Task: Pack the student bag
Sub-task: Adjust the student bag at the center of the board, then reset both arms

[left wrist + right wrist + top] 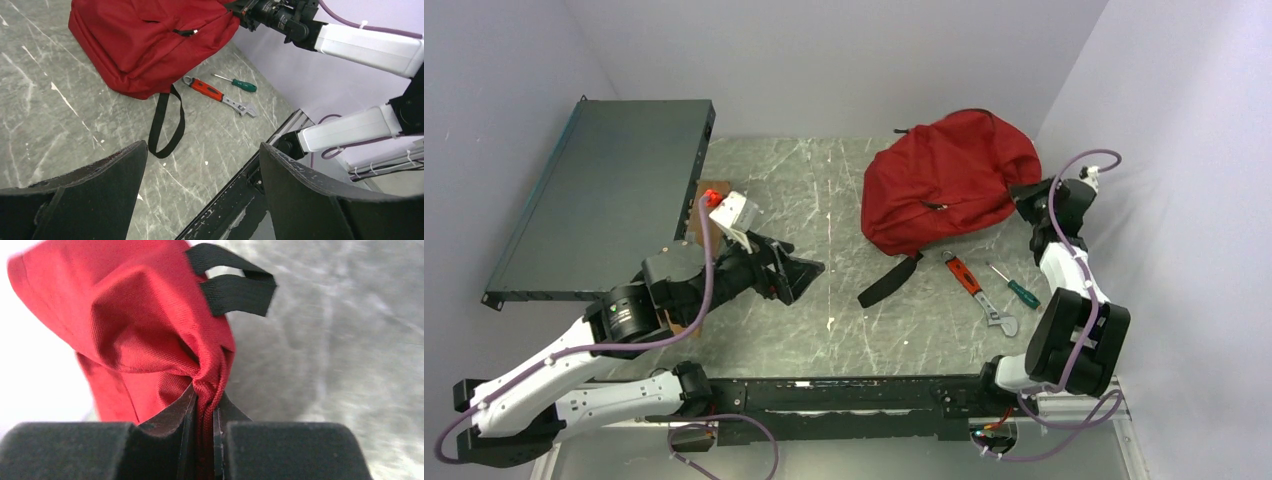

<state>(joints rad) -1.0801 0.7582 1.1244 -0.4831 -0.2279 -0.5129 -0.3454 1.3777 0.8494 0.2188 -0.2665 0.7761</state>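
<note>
The red student bag is held up, tilted, over the back right of the table, a black webbing strap trailing toward the front. It also shows in the left wrist view and the right wrist view. My right gripper is shut on a bunched fold of the bag's red fabric at its right edge, the fold pinched between the fingers. My left gripper is open and empty above the table's middle left, well apart from the bag, its jaws wide in the left wrist view.
An orange-handled adjustable wrench and a green-handled screwdriver lie on the table in front of the bag. A dark flat rack unit leans at the back left. Walls close in on both sides.
</note>
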